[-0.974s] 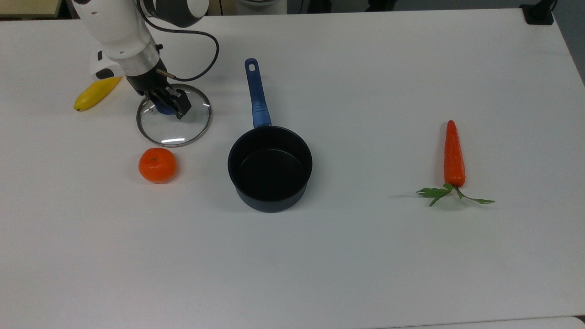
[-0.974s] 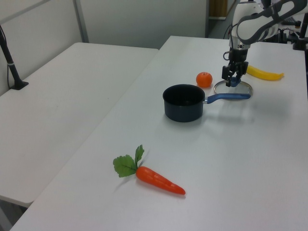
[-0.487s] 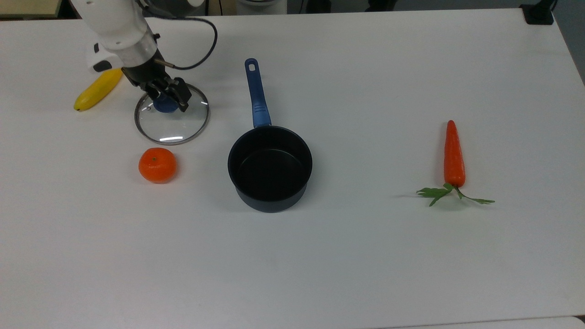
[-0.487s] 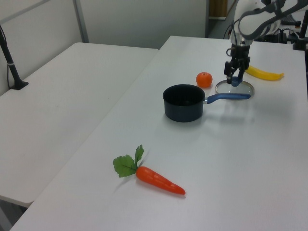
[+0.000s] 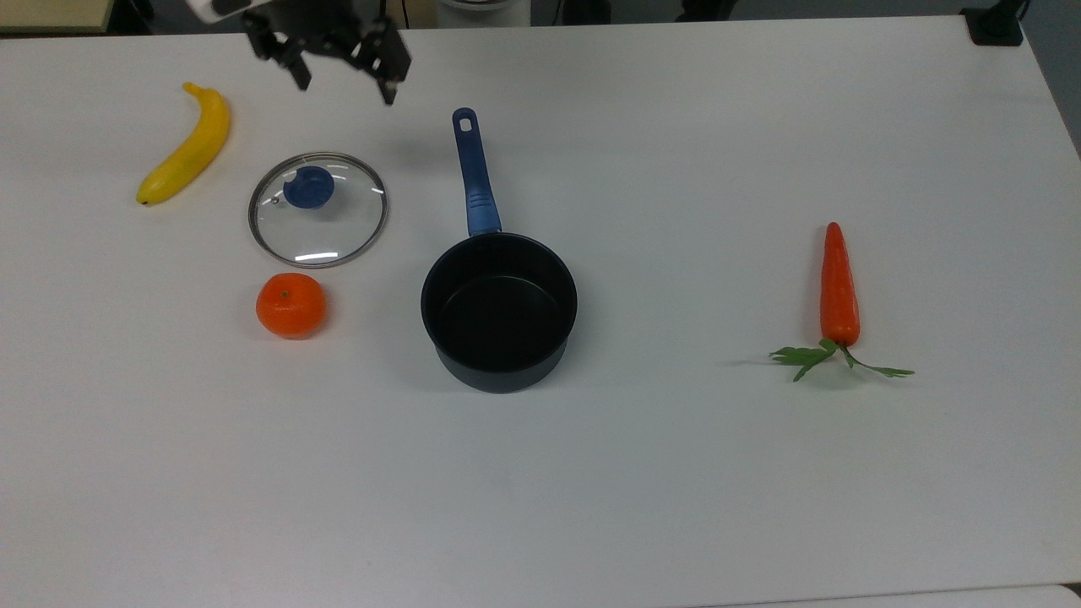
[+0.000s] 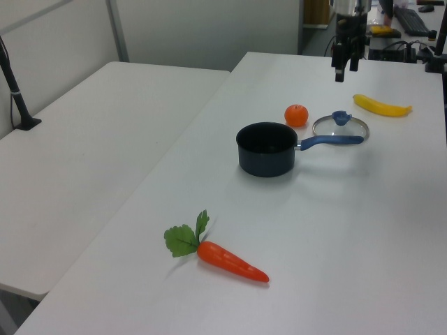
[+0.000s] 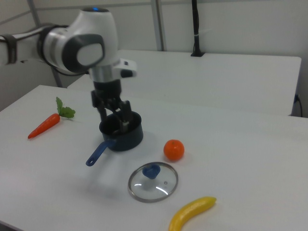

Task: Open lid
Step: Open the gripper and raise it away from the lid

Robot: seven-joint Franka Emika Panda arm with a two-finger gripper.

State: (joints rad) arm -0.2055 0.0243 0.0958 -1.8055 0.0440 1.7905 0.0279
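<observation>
Lid position: the lid (image 5: 318, 210) lies flat on the white table (image 5: 676, 490), knob up, in the top view's left part, well apart from the saucepan (image 5: 499, 311) and not covering it.
Lid neighbours: a banana (image 5: 187, 145) sits to the top view's left of it, a tangerine (image 5: 290, 305) just nearer the camera, and the saucepan handle (image 5: 474, 172) to the top view's right.
Saucepan: uncovered; its dark inside is bare and looks empty.
Progress: judging by how things lie, the opening is done, since the lid is off the pan and resting on the table by itself. Nothing seems left but for the arm to pull clear.
Gripper: the gripper (image 5: 342, 74) hangs above the table's far edge in the top view, beyond the lid, touching nothing; its fingers are spread apart and hold nothing.
Carrot: a carrot (image 5: 839, 287) with green leaves lies far off at the top view's right, no part of the job.
Top view's gain: it gives the clearest plan of the gap between lid rim and pan.
Left view's gain: it shows the gripper (image 6: 346, 61) raised well above the table, and the lid (image 6: 340, 126) behind the pan handle.
Right view's gain: it shows the arm's white body (image 7: 84, 43) and the gripper (image 7: 115, 112) in front of the saucepan (image 7: 121, 130), with the banana nearest the camera and the lid behind it.
</observation>
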